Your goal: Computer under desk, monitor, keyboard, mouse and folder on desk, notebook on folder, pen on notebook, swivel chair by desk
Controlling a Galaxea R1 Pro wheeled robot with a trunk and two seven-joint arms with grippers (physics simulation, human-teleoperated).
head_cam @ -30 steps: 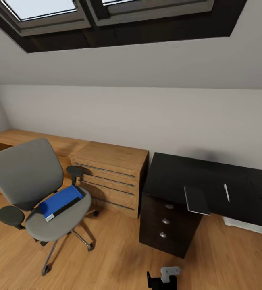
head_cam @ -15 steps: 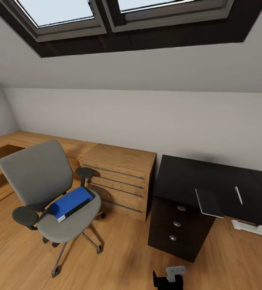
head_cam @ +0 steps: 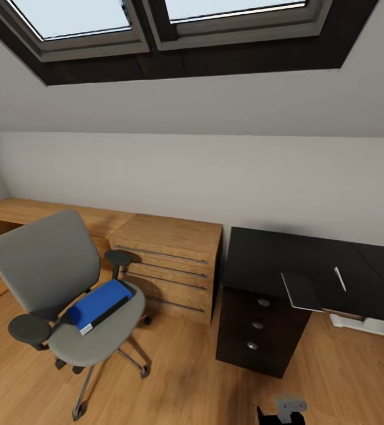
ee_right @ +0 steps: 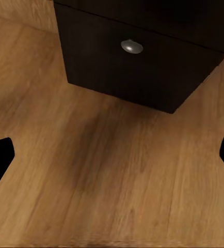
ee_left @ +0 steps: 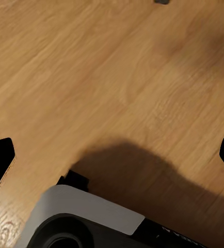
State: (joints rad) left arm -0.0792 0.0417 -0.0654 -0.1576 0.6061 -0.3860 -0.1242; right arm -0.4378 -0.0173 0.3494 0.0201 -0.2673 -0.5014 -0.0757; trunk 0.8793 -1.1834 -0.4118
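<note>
The swivel chair [head_cam: 45, 263] stands on the wood floor at the left, apart from the desk. The blue folder [head_cam: 100, 304] lies flat on its grey seat. To the right is the black desk [head_cam: 263, 260]. A grey notebook [head_cam: 301, 291] rests at its front edge and hangs over it a little. A thin white pen [head_cam: 339, 278] lies just right of the notebook. My left gripper [ee_left: 112, 160] is open over bare floor. My right gripper [ee_right: 112, 155] is open too, facing the floor in front of a black drawer unit [ee_right: 138, 62].
Low oak drawers [head_cam: 168, 265] sit between chair and desk, with an oak shelf running left along the wall. The black drawer unit [head_cam: 257, 333] stands under the desk's left end. A white foot bar [head_cam: 363, 326] lies at floor level on the right. Skylights [head_cam: 156, 23] are overhead.
The whole picture has shifted as the head camera swung left, then partly back. Chair, folder, notebook and pen keep their places relative to each other.
</note>
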